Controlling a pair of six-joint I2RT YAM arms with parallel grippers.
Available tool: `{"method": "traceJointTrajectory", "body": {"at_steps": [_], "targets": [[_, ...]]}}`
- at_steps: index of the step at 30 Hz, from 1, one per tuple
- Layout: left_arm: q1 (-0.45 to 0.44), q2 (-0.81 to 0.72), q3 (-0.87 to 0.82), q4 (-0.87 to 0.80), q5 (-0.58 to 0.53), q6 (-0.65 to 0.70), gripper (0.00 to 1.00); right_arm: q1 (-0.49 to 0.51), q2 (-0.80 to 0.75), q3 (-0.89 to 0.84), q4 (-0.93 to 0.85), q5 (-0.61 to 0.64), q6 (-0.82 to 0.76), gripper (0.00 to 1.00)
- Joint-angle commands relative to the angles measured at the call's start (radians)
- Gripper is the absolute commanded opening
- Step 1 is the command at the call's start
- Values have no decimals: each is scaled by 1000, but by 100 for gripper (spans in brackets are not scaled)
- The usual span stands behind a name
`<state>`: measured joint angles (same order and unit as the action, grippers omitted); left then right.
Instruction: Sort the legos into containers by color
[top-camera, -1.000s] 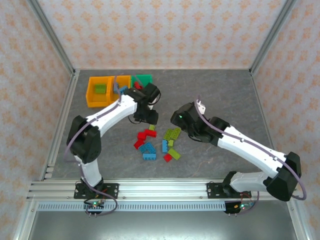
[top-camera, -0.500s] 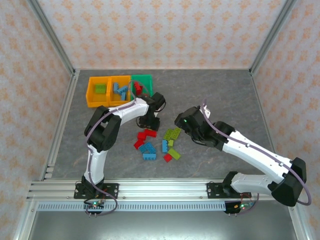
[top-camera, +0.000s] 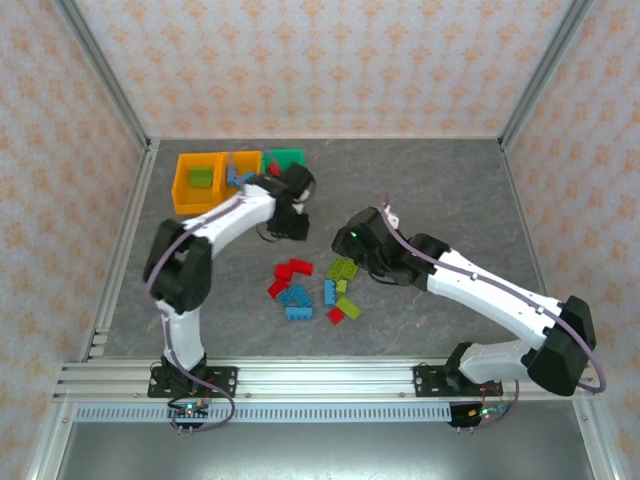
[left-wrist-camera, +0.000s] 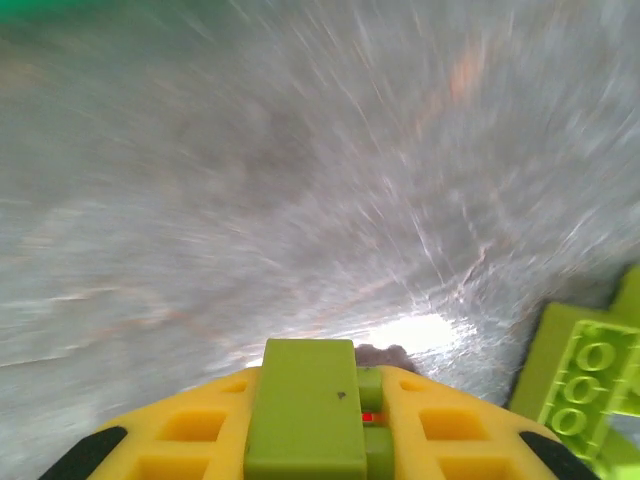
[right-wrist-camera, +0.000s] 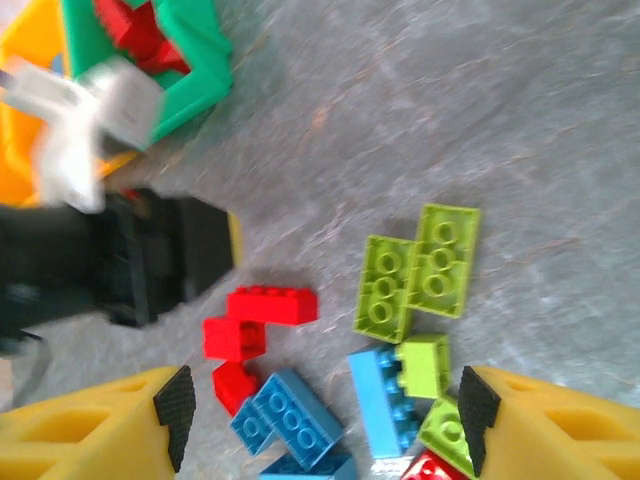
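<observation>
My left gripper (left-wrist-camera: 318, 385) is shut on a lime green lego (left-wrist-camera: 303, 425), which sits between its yellow fingers above the bare grey table. From above, that gripper (top-camera: 290, 222) hangs between the bins and the pile. Three containers stand in a row at the back left: an orange bin (top-camera: 182, 185) with a lime lego in it, a second orange bin (top-camera: 246, 158) with blue ones, and a green bin (top-camera: 289, 156) with red ones. My right gripper (right-wrist-camera: 325, 415) is open above the loose pile of red legos (right-wrist-camera: 262, 305), blue legos (right-wrist-camera: 292, 420) and lime legos (right-wrist-camera: 422, 265).
The pile lies mid-table (top-camera: 315, 290), between the two arms. Another lime brick (left-wrist-camera: 585, 370) lies just right of the left gripper. The green bin (right-wrist-camera: 195, 70) and the left gripper's black body (right-wrist-camera: 150, 262) stand beyond the pile. Patterned walls and metal posts ring the table.
The left gripper closed on a lime lego at the pile's top edge and rose back toward the bins. The right arm swung slightly left over the pile, still open.
</observation>
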<state>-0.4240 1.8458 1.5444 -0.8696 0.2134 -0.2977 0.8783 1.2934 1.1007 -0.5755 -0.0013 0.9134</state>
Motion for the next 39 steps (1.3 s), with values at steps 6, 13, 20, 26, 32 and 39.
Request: {"method": "traceJointTrajectory", "body": {"at_steps": [6,13,20,26,32,39], "targets": [[356,-109,125,-59,-27,-91,23,31,114,106,167,-109,-51,72],[520,81,319,-53,-113,-198,24,33,130,122,158,-127,-52,72],[605,337,614,-138,-83,-291,36,33,93,123,105,-71,-55,72],[626,369,673,-156,-46,-293,48,33,64,99,96,-46,-30,72],[597,162,500,-148,12,-243,48,33,120,136,29,-41,-65,73],[436,-260,123,-111,-3,-67,47,46,322,274,-109,-121,-142,73]]}}
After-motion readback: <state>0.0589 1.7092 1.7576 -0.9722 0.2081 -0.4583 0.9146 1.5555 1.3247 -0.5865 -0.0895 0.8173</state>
